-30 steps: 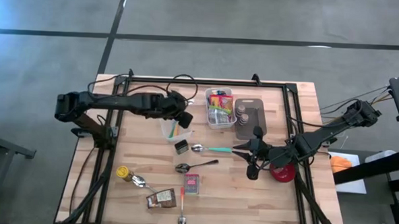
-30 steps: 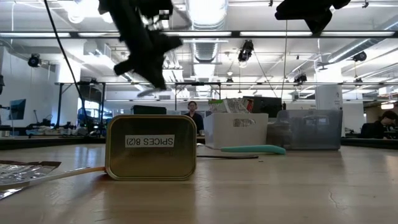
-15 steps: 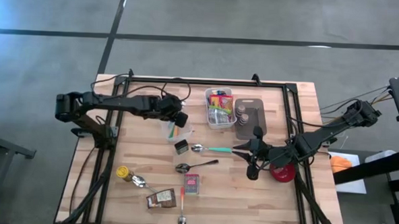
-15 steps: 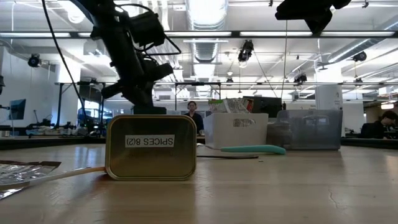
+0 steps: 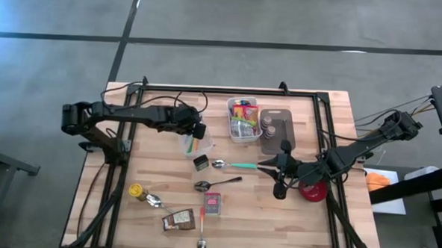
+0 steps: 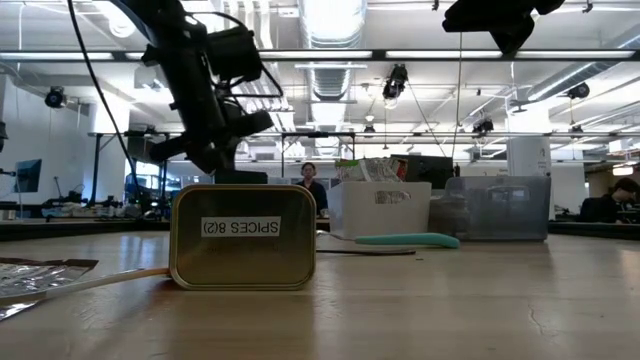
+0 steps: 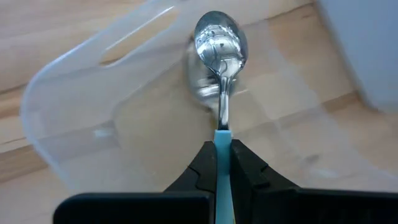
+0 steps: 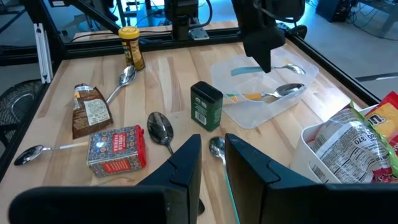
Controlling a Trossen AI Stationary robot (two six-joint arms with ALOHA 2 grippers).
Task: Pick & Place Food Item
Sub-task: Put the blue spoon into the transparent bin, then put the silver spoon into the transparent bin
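My left gripper [image 5: 198, 132] [image 7: 222, 163] is shut on a spoon with a teal handle [image 7: 221, 43]. It holds the spoon over a clear plastic container [image 5: 194, 144] [image 7: 112, 118] at the table's far left. An orange-handled spoon [image 8: 273, 93] lies in the container. My right gripper [image 5: 279, 170] [image 8: 213, 163] hangs high above the table's right middle, a narrow gap between its fingers and nothing in it. Below it a second teal-handled spoon [image 5: 234, 165] lies flat on the wood. Food packets [image 8: 93, 111] lie near the front. My left gripper pinches the spoon's teal handle [image 7: 222, 140] between its two fingers, close to where the metal neck begins. The fingers slant steeply down from the table's left side and lie along the spoon. The bowl points away from them, over the container's floor; whether it touches, I cannot tell.
A white bin of food packets [image 5: 243, 119] and a grey tray of jars [image 5: 277, 130] stand at the far middle. A spice tin [image 5: 201, 162], a yellow jar [image 5: 136, 190], a red box [image 5: 213, 204], loose spoons [image 5: 203, 186] and a red object [image 5: 313, 191] lie around.
My left gripper has come down toward the clear container, shifted a little toward the table's left edge and rolled about its own line, still shut on the teal-handled spoon. The spoon now hangs low over the container. In the last half second it has slowed but is still moving.
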